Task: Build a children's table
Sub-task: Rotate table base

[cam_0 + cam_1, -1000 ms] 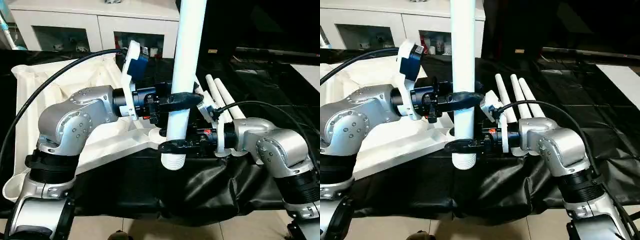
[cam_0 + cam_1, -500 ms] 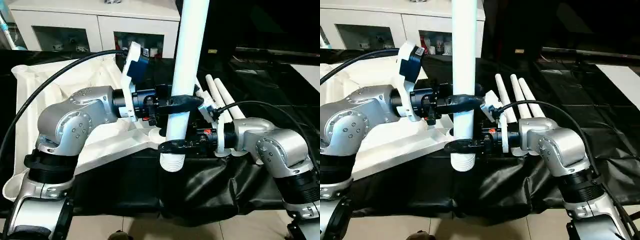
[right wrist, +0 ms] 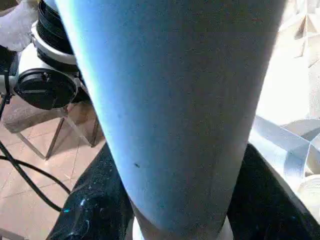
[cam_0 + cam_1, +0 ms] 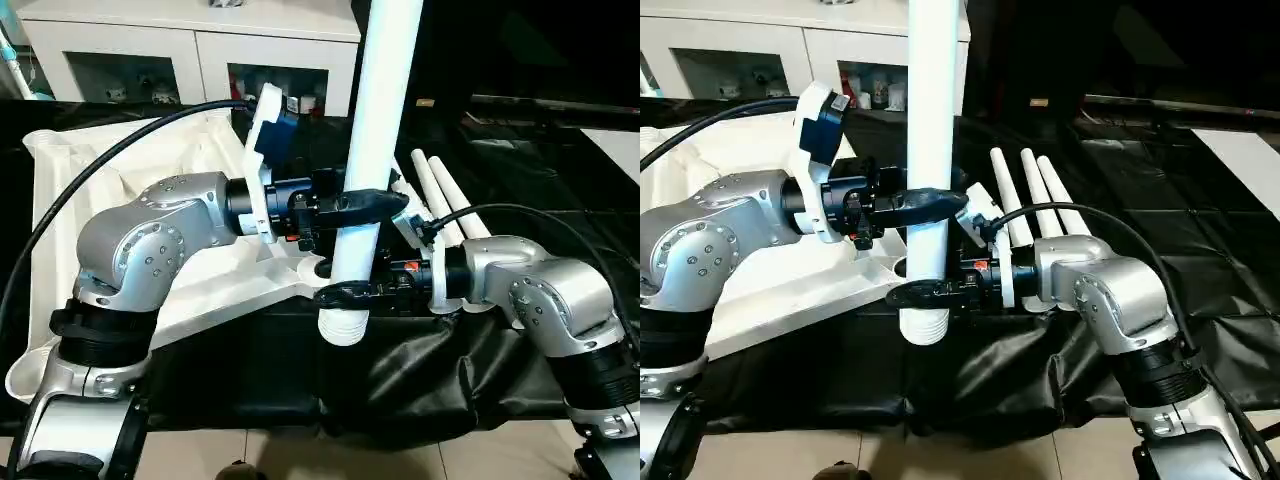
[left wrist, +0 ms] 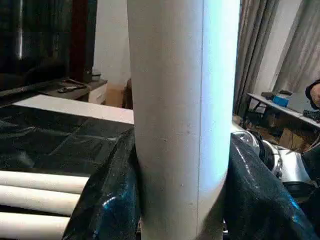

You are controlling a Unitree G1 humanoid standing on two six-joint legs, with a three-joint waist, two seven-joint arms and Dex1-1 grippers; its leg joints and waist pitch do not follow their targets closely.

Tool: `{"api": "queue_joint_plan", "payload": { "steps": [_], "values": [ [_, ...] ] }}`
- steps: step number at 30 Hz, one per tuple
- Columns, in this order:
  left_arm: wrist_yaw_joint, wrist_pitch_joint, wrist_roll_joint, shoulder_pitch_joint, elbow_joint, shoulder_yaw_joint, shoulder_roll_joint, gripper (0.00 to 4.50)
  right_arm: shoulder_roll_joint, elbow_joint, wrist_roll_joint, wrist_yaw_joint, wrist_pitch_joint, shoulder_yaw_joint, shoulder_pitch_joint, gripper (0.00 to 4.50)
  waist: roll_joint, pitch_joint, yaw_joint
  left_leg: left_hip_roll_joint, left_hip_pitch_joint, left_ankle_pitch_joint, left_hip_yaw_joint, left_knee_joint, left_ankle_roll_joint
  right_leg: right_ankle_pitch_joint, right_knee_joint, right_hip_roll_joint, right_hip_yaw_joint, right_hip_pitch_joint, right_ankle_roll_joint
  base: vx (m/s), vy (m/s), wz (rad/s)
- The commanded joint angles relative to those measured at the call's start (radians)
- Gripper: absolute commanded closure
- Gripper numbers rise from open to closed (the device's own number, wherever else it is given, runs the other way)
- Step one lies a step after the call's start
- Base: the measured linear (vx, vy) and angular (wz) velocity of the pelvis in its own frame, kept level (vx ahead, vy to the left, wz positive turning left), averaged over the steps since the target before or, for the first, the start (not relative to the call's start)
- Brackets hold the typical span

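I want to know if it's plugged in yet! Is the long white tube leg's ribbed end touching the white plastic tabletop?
Apart. In the left eye view, the long white tube leg hangs with its ribbed end over black cloth, just off the white plastic tabletop's corner.

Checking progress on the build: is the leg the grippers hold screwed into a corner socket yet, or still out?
Out. The leg stands near upright, its ribbed end hanging bare in front of the tabletop, held by left gripper and right gripper.

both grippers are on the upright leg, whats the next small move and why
Probably let go with the left gripper, leaving the leg to the right gripper. The left gripper and right gripper hold it upright, but its ribbed bottom end hangs past the tabletop's edge, beside the socket rather than over it.
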Motion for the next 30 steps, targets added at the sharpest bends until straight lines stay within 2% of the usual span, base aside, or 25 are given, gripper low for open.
{"api": "queue_joint_plan", "payload": {
  "steps": [1, 3, 8, 9, 13, 16, 18, 20, 21, 23, 24, 25, 26, 27, 28, 30],
  "values": [
    [0.002, -0.03, 0.012, -0.017, -0.015, -0.005, -0.005, 2.66, 0.0, -0.008, 0.002, -0.004, 0.0, -0.002, 0.008, 2.52, 0.014, -0.075, 0.003, 0.047, 0.029, -0.105, -0.014, -0.059, -0.017, 0.082, -0.063, -0.076, 0.041, 0.044, -0.242, 0.0, 0.0, 0.0],
    [0.019, -0.005, -0.012, -0.018, -0.008, 0.017, -0.012, 2.1, 0.002, -0.008, 0.005, -0.008, -0.001, -0.009, 0.008, 2.52, 0.015, -0.075, 0.002, 0.047, 0.029, -0.106, -0.014, -0.059, -0.019, 0.088, -0.062, -0.076, 0.04, 0.044, -0.245, 0.0, 0.0, 0.0],
    [0.028, -0.001, -0.022, -0.024, 0.029, 0.045, -0.014, 1.75, 0.012, -0.011, 0.02, -0.03, -0.001, -0.038, 0.013, 2.55, 0.014, -0.075, 0.003, 0.046, 0.029, -0.103, -0.014, -0.059, -0.015, 0.09, -0.062, -0.077, 0.041, 0.045, -0.248, 0.0, 0.0, 0.0],
    [0.03, -0.004, -0.019, -0.025, 0.041, 0.051, -0.012, 1.51, 0.013, -0.013, 0.023, -0.033, 0.0, -0.044, 0.014, 2.57, 0.015, -0.075, 0.004, 0.046, 0.029, -0.104, -0.015, -0.059, -0.017, 0.087, -0.062, -0.075, 0.04, 0.044, -0.245, 0.0, 0.0, 0.0],
    [0.04, -0.023, -0.035, -0.024, 0.098, 0.103, -0.019, 1.41, 0.012, -0.02, 0.033, -0.049, -0.001, -0.07, 0.019, 2.6, 0.013, -0.075, 0.003, 0.045, 0.029, -0.108, -0.015, -0.059, -0.019, 0.087, -0.063, -0.076, 0.04, 0.045, -0.242, 0.0, 0.0, 0.0],
    [0.069, -0.068, -0.038, -0.002, 0.125, 0.155, -0.033, 1.02, 0.018, -0.01, 0.026, -0.096, -0.012, -0.106, 0.025, 2.61, 0.013, -0.076, 0.003, 0.046, 0.029, -0.105, -0.014, -0.059, -0.02, 0.098, -0.062, -0.077, 0.04, 0.046, -0.246, 0.0, 0.0, 0.0],
    [0.09, -0.096, -0.043, 0.036, 0.129, 0.196, -0.037, 1.0, 0.034, 0.031, -0.009, -0.187, -0.041, -0.148, 0.023, 2.62, 0.016, -0.076, 0.003, 0.046, 0.029, -0.103, -0.015, -0.059, -0.023, 0.098, -0.061, -0.079, 0.04, 0.044, -0.246, 0.0, 0.0, 0.0],
    [0.088, -0.125, -0.022, 0.066, 0.125, 0.202, -0.027, 1.0, 0.046, 0.065, -0.041, -0.25, -0.068, -0.169, 0.018, 2.62, 0.016, -0.075, 0.0, 0.046, 0.029, -0.112, -0.015, -0.061, -0.033, 0.079, -0.065, -0.079, 0.04, 0.042, -0.242, 0.0, 0.0, 0.0],
    [0.082, -0.165, 0.032, 0.104, 0.119, 0.181, -0.007, 1.0, 0.054, 0.108, -0.098, -0.32, -0.11, -0.172, 0.012, 2.62, 0.019, -0.076, 0.0, 0.046, 0.03, -0.112, -0.015, -0.062, -0.043, 0.063, -0.066, -0.078, 0.04, 0.042, -0.231, 0.0, 0.0, 0.0],
    [0.112, -0.223, 0.144, 0.13, 0.139, 0.121, 0.031, 1.0, 0.064, 0.148, -0.155, -0.387, -0.168, -0.17, 0.006, 2.62, 0.019, -0.075, -0.005, 0.046, 0.033, -0.125, -0.013, -0.063, -0.057, 0.043, -0.068, -0.075, 0.041, 0.04, -0.209, 0.0, 0.0, 0.0],
    [0.139, -0.28, 0.241, 0.144, 0.163, 0.063, 0.063, 1.0, 0.07, 0.173, -0.188, -0.428, -0.204, -0.169, 0.002, 2.62, 0.017, -0.074, -0.001, 0.048, 0.032, -0.13, -0.017, -0.066, -0.052, 0.02, -0.074, -0.077, 0.042, 0.039, -0.189, 0.0, 0.0, 0.0],
    [0.162, -0.348, 0.355, 0.162, 0.2, -0.016, 0.106, 1.0, 0.083, 0.2, -0.217, -0.474, -0.245, -0.171, -0.003, 2.62, 0.017, -0.075, -0.004, 0.045, 0.035, -0.14, -0.014, -0.066, -0.057, 0.008, -0.07, -0.075, 0.043, 0.04, -0.176, 0.0, 0.0, 0.0],
    [0.167, -0.38, 0.406, 0.174, 0.223, -0.055, 0.127, 1.0, 0.097, 0.217, -0.228, -0.5, -0.277, -0.178, -0.005, 2.62, 0.018, -0.074, -0.001, 0.049, 0.035, -0.141, -0.017, -0.068, -0.054, -0.001, -0.075, -0.078, 0.043, 0.037, -0.166, 0.0, 0.0, 0.0],
    [0.167, -0.428, 0.47, 0.195, 0.256, -0.106, 0.151, 1.29, 0.11, 0.234, -0.259, -0.527, -0.348, -0.173, -0.003, 2.62, 0.019, -0.074, -0.001, 0.05, 0.033, -0.147, -0.019, -0.07, -0.059, -0.015, -0.076, -0.08, 0.043, 0.035, -0.148, 0.0, 0.0, 0.0],
    [0.161, -0.442, 0.482, 0.207, 0.266, -0.119, 0.155, 1.37, 0.114, 0.236, -0.269, -0.531, -0.364, -0.165, 0.0, 2.62, 0.02, -0.076, -0.007, 0.047, 0.035, -0.146, -0.017, -0.07, -0.071, 0.001, -0.068, -0.077, 0.043, 0.038, -0.147, 0.0, 0.0, 0.0],
    [0.157, -0.458, 0.495, 0.224, 0.272, -0.129, 0.155, 1.37, 0.122, 0.238, -0.278, -0.548, -0.366, -0.162, 0.003, 2.62, 0.023, -0.079, -0.006, 0.048, 0.036, -0.116, -0.016, -0.067, -0.069, 0.079, -0.062, -0.073, 0.041, 0.036, -0.166, 0.0, 0.0, 0.0]
  ]
}}
